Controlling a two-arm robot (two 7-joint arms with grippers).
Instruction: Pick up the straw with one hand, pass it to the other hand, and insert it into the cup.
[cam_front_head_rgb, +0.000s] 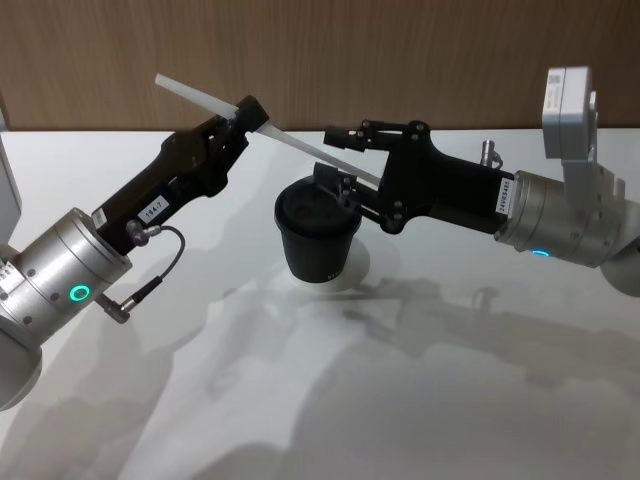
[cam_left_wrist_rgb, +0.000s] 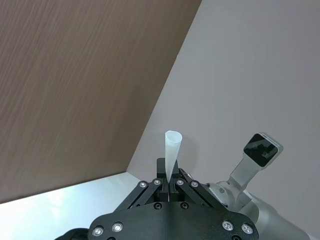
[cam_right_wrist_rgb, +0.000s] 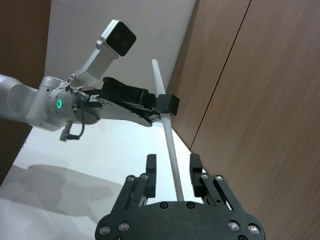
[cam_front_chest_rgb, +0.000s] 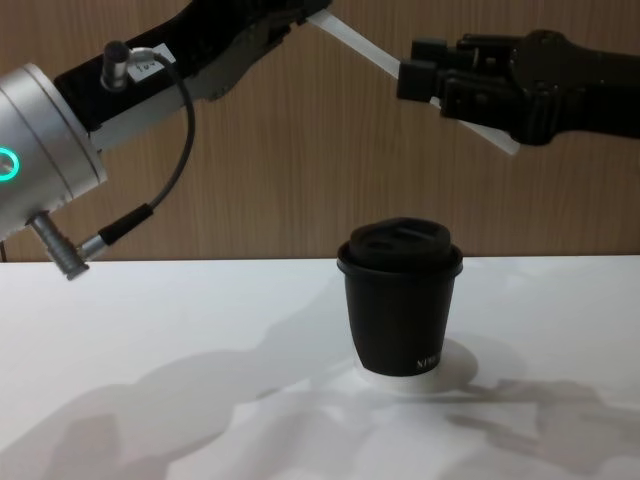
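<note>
The white straw (cam_front_head_rgb: 205, 97) hangs slanted in the air above the table, behind the cup. My left gripper (cam_front_head_rgb: 250, 113), the one with the label, plug and cable, is shut on the straw nearer its upper end; the left wrist view looks down the straw (cam_left_wrist_rgb: 171, 150) end-on between the pads. My right gripper (cam_front_head_rgb: 338, 160) is open, and the straw's lower part (cam_right_wrist_rgb: 172, 150) passes between its fingers with a gap on each side. The black lidded cup (cam_front_head_rgb: 318, 235) stands upright just below and in front of the right gripper. From the chest view, the straw (cam_front_chest_rgb: 360, 45) spans from the left gripper (cam_front_chest_rgb: 285, 15) to the right gripper (cam_front_chest_rgb: 420, 70) above the cup (cam_front_chest_rgb: 402, 300).
The cup rests on a small white disc (cam_front_chest_rgb: 465, 362) on the white table (cam_front_head_rgb: 400, 400). A wood-panelled wall (cam_front_head_rgb: 330, 50) runs close behind both grippers. The left arm's black cable (cam_front_head_rgb: 165, 265) loops below its wrist.
</note>
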